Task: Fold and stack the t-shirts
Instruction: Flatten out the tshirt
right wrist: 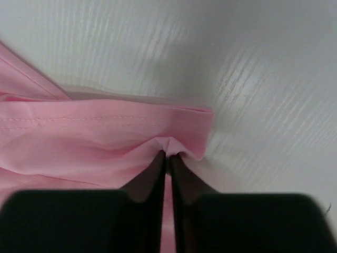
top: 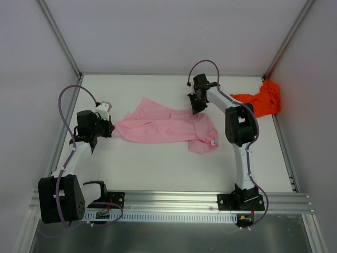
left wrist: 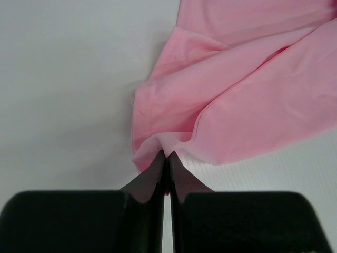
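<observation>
You're gripping the pink t-shirt (top: 163, 126), left fingers (left wrist: 150, 184) and right fingers (right wrist: 150, 179) both clamping its fabric; nothing's folded yet, orange t-shirt (top: 263, 100) lying crumpled apart.

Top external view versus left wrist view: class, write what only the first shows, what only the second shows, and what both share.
Only the top external view: the orange-red t-shirt bunched at the far right of the white table, the right hand at the far edge of the pink t-shirt, and that shirt's small label. Only the left wrist view: the left hand up close, pinched shut on a fabric fold. Both: the pink t-shirt, the left hand and the table.
</observation>
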Tool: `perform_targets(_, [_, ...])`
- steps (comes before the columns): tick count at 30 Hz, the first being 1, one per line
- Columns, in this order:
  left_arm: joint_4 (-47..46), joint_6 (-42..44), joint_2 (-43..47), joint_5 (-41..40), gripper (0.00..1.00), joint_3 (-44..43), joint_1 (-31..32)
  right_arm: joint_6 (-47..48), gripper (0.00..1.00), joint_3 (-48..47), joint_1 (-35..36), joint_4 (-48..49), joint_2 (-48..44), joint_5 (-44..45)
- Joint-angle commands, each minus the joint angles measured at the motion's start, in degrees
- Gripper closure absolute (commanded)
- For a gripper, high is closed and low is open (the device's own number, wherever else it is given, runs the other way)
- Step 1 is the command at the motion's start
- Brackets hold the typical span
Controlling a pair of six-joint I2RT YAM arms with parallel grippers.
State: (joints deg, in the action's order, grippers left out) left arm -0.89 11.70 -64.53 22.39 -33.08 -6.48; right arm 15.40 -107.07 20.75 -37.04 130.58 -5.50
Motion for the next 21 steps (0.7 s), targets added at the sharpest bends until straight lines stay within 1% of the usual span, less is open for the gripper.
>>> perform_targets(1, [-0.9,0.7,0.1,0.0,1.00,-0.8,-0.5,-0.2,0.99,0.9,-0.5,2.0,0.1,-1.2])
perform_targets(4, [-0.6,0.5,0.4,0.0,1.00,-0.8,-0.5,-0.7,0.99,4.1,-0.5,5.9,-3.1,-1.3])
perform_targets(8, [0.2,0.8,1.6,0.7,1.00,-2.2,-0.6,-1.1,0.99,7.9,-1.1,11.6,-11.2,-4.9])
perform_targets(9, [0.6,0.8,1.9,0.9,1.00,-2.9,-0.6,-1.2,0.99,8.4,-1.3,13.5,-14.8,-5.9])
perform_targets(11, [2.2,0.4,2.7,3.0,1.00,-4.5,-0.5,-1.3,0.99,8.6,-1.4,14.0,-18.1,-7.8])
perform_targets(14, [2.2,-1.1,3.6,5.2,1.00,-8.7,-0.6,-1.1,0.99,9.6,-1.4,15.7,-25.1,-10.3])
perform_targets(17, [1.8,-2.6,3.5,8.4,1.00,-13.8,-0.5,-0.5,0.99,10.4,-1.4,16.6,-31.8,-10.9])
perform_targets(20, [1.9,-5.0,3.7,12.7,1.00,-22.3,-0.4,0.9,0.99,10.2,-1.4,16.9,-37.9,-10.2])
perform_targets(21, [1.2,-5.7,4.2,14.0,1.00,-23.5,-0.4,1.2,0.99,10.1,-1.4,17.2,-39.4,-10.1])
